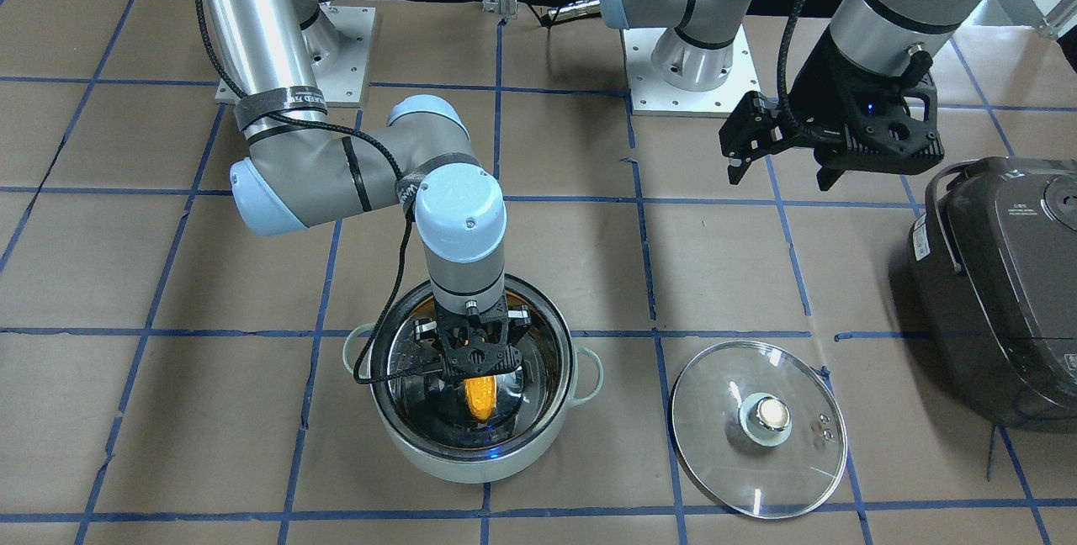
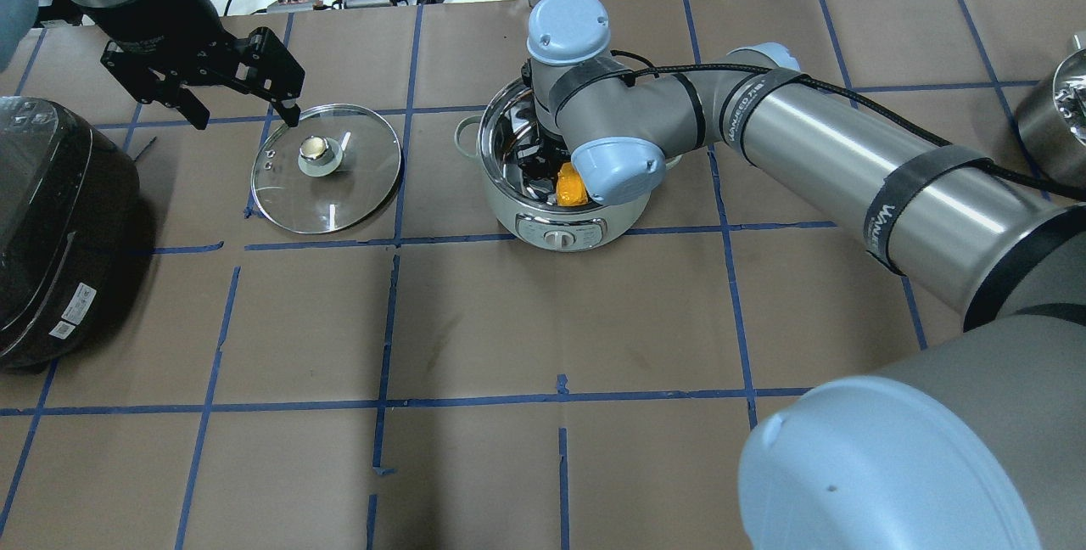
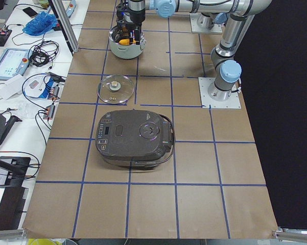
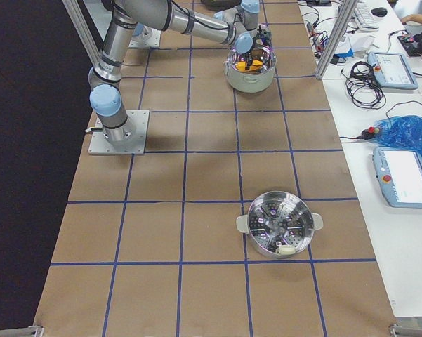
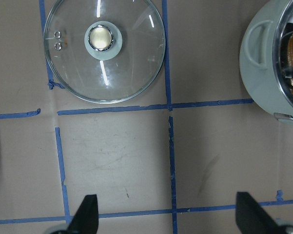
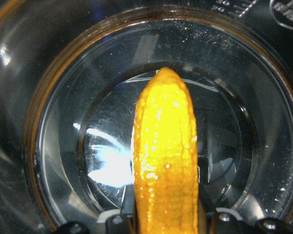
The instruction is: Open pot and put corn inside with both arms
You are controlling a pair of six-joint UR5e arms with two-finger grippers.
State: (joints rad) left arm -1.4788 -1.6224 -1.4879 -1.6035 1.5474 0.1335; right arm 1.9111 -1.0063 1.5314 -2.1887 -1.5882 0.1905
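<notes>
- Right gripper (image 1: 476, 370) is down inside the pot (image 1: 538, 444), opening to release the corn (image 1: 481, 398) at its thick end
- Corn long axis runs roughly across the gripper axis, near horizontal; the tapered tip points sideways at the pot's wall
- Can't tell whether the tip touches the floor
- In the right wrist view the corn (image 6: 166, 161) sits about over the middle of the pot's floor
- Gripper is near the pot's centre, ringed by the wall, with some room to the rim on every side
- Pot is open and stands on the counter (image 1: 168, 276), one loop handle toward the lid side
- Lid (image 1: 724, 452) lies flat, knob up, on the counter on the robot's left of the pot, near it but not touching
- Left gripper (image 1: 778, 175) is released and empty, jaws wide, hovering above the counter near the lid
- Dark rice cooker (image 1: 1001, 276) sits further to the robot's left, well apart from the pot
- Bare counter around the pot on the other sides
- Steel steamer pot (image 4: 279, 225) is out toward the counter's right end, well apart
</notes>
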